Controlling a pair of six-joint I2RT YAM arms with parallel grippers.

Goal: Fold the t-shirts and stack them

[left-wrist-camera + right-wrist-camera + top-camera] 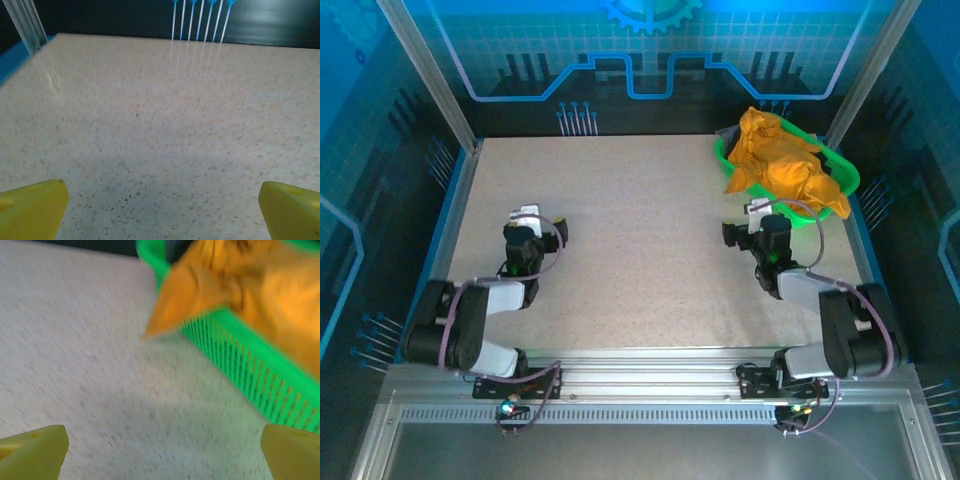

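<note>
scene: speckled beige table (pixel 640 260), two arms at the near edge, blue-lit panels around it
t-shirts (pixel 782 160): crumpled orange-yellow heap, unfolded, piled in the basket; can't tell how many shirts are in the heap
t-shirts place: about 2 o'clock from table centre, at the far right corner, none lying flat on the table
t-shirts overhang: cloth spills over the basket rim on the 7-8 o'clock side; in the right wrist view a pointed flap (pixel 172 310) hangs down over the basket wall, can't tell if its tip touches the table
basket (pixel 848 180): green plastic, slotted wall (pixel 240 365), sits on the table at the right edge, mostly covered by the cloth
left gripper (pixel 526 214): at about 9 o'clock from table centre, pointing to 12 o'clock, well apart from the basket
left gripper state: jaws spread wide, yellow ends at the two bottom corners of the left wrist view (pixel 162 207), only bare table between them, holding nothing
right gripper (pixel 758 210): at about 3 o'clock from table centre, just at 7 o'clock of the basket, near the hanging cloth but not touching it
right gripper state: jaws spread wide, yellow ends at the bottom corners of the right wrist view (pixel 162 452), bare table between them, holding nothing
right wrist view: blurred; basket and shirts at 1-2 o'clock ahead of the jaws
arms: both folded low, elbows back toward the near rail
fold/stack: not done, no stack on the table
</note>
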